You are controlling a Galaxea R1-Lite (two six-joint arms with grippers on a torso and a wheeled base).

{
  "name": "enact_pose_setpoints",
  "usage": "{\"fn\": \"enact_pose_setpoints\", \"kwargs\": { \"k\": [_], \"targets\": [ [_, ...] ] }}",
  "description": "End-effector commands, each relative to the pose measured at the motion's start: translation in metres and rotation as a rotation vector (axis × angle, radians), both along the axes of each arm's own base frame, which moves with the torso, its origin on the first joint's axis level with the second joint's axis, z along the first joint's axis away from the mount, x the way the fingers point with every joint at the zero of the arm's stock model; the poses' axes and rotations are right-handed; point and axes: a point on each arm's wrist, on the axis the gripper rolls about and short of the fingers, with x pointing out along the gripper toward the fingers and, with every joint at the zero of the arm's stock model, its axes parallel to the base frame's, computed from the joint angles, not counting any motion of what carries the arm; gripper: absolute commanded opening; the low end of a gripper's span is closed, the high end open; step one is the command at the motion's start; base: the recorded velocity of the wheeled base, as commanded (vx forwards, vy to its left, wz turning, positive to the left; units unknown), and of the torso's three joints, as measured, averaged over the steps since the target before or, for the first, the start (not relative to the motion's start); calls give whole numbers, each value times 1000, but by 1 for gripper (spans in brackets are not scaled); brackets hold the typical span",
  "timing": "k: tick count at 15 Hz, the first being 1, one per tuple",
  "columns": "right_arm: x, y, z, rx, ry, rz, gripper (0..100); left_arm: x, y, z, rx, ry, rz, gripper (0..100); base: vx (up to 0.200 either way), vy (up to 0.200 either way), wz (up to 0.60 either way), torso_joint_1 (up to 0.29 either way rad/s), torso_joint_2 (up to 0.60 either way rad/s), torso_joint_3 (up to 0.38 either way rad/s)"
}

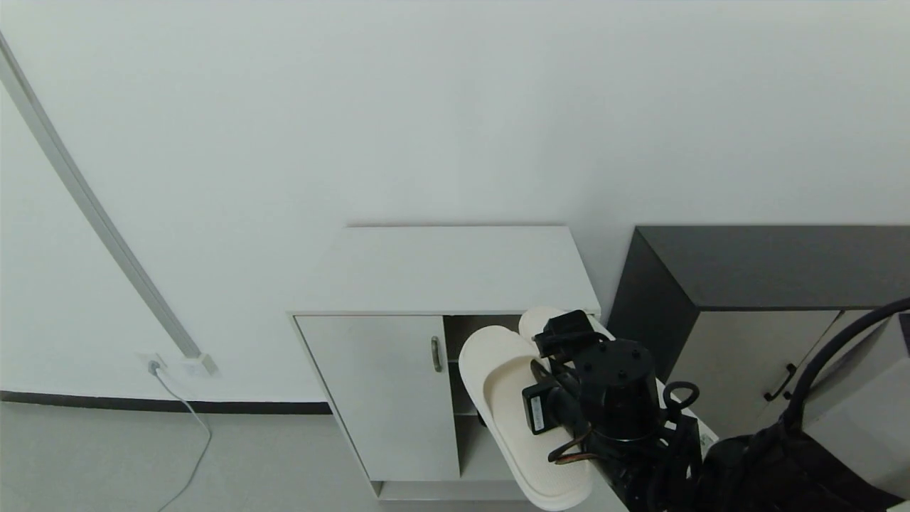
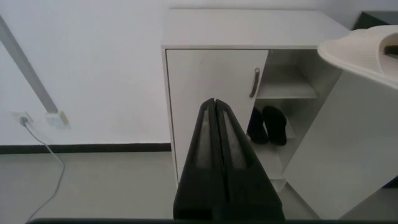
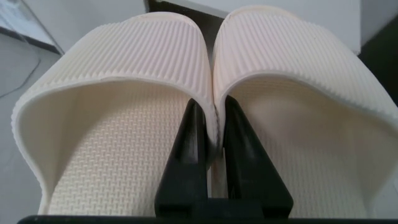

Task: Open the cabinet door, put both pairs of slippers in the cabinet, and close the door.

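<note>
Cabinet point(image 1: 441, 270): a white two-door cabinet is being seen standing on the floor point(image 1: 142, 462) against the wall.
Left door point(image 1: 377, 398): is being kept closed, its metal handle point(image 1: 436, 353) lying at the inner edge.
Right door point(image 2: 342, 143): is being left swung open, so that the inner shelf point(image 2: 286, 90) is being exposed.
Cream slippers point(image 1: 498, 384): the pair is being held off the floor, side by side, before the open right half of the cabinet, toes towards it.
Right gripper point(image 3: 213, 109): one of its fingers point(image 3: 189, 155) is being kept inside each slipper, and the two adjoining side walls are being pinched together between them.
Left gripper point(image 2: 214, 102): is being held in the air, well apart from the cabinet and pointed at the closed door; its fingers point(image 2: 202, 155) are being pressed together with nothing between them.
Dark pair of footwear point(image 2: 267, 124): is being stored in the compartment below the shelf, lying out to the front edge; whether these are slippers cannot be told.
Dark cabinet point(image 1: 768, 263): is being seen just beside the white one, on the robot's right.
Wall socket point(image 1: 153, 366): is being occupied by a plug whose cable point(image 1: 195, 441) is trailing down to the floor.
Grey conduit point(image 1: 92, 206): is being run aslant down the wall to the socket.
</note>
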Motion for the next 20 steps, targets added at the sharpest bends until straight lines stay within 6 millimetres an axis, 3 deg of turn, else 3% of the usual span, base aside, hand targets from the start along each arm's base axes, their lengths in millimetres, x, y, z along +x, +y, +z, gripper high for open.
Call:
{"fn": "enact_pose_setpoints", "kwargs": {
  "k": [1, 14, 20],
  "targets": [
    [1, -1, -2, -7, 4, -6, 0, 0, 0, 0, -1, 1, 2, 0, 0, 0, 0, 0, 0, 0],
    [0, -2, -6, -18, 14, -5, 0, 0, 0, 0, -5, 0, 2, 0, 0, 0, 0, 0, 0, 0],
    [-14, -4, -11, -19, 11, 16, 0, 0, 0, 0, -5, 0, 2, 0, 0, 0, 0, -52, 110, 60]
  ]
}}
